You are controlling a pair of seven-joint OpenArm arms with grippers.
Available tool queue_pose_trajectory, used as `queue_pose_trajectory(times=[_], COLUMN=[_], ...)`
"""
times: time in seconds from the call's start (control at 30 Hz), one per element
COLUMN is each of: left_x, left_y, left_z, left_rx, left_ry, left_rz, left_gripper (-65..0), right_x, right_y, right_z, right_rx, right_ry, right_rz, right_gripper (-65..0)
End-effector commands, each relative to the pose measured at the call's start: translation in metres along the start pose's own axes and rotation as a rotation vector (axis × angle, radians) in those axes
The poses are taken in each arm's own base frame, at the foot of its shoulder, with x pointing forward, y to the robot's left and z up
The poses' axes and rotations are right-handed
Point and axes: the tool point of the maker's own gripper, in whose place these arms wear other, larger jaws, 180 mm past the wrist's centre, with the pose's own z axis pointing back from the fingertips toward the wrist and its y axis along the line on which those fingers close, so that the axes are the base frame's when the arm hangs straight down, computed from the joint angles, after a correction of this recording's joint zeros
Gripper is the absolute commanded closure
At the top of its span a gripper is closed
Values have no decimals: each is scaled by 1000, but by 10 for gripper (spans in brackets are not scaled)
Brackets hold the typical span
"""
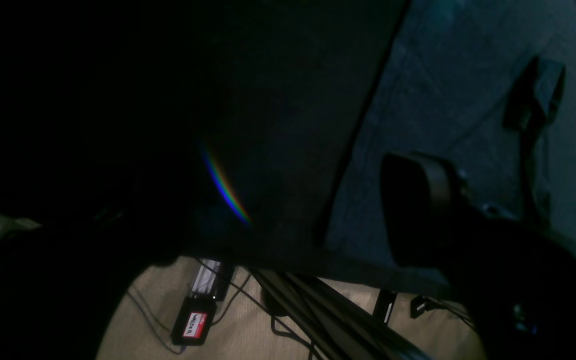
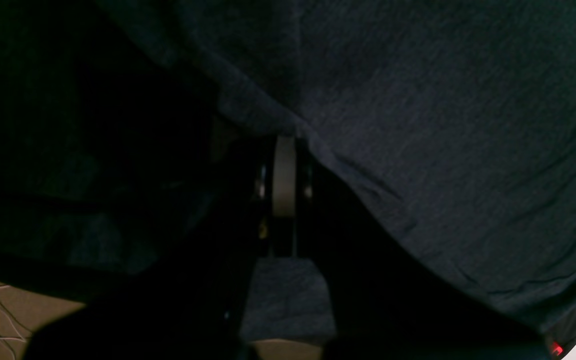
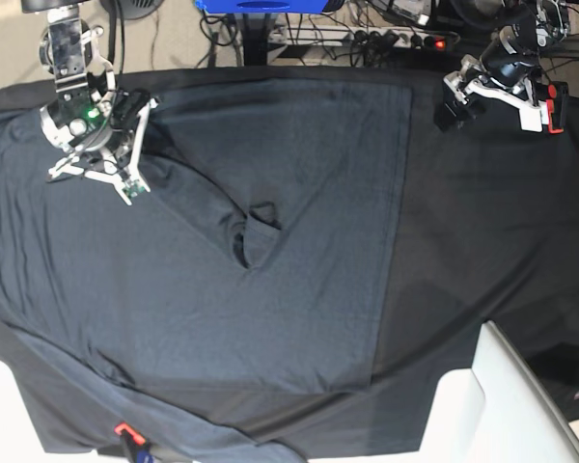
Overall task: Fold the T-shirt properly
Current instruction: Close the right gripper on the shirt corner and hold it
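Note:
The T-shirt (image 3: 222,289), dark slate-grey, lies spread over the left and middle of the table, with a small puckered fold (image 3: 256,227) near its centre. My right arm (image 3: 82,121) is over its far left corner. In the right wrist view my right gripper (image 2: 285,142) is shut, with the T-shirt (image 2: 418,125) edge pinched at its tips and draping away. My left gripper (image 3: 452,108) hovers open at the far right over the black table covering (image 3: 492,222), just beside the shirt's right edge. One dark finger (image 1: 413,210) shows over the T-shirt (image 1: 443,100).
A white panel (image 3: 507,395) stands at the front right corner. A small red-and-black object (image 3: 125,434) lies at the front edge. Beyond the far edge are a blue base (image 3: 261,6) and a power strip (image 3: 405,39). Cables and a red-labelled box (image 1: 193,322) lie on the floor.

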Motion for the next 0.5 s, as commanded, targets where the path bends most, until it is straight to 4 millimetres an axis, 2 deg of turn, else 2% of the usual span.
queue_pose_trajectory(times=[0.0,0.27,0.47], left_x=[9,9,9], left_y=[-1,-1,-2], left_z=[4,4,4], left_rx=[-13,-13,-14], left_ry=[-26,-26,-27], left_rz=[-13,-13,-12], left_gripper=[-563,-563,-563], right_x=[4,26,37], right_y=[-5,-26,-38], right_z=[2,21,23], right_rx=[-13,-75,-99], right_ry=[-14,-41,-51], right_rz=[1,5,4], right_gripper=[0,0,0])
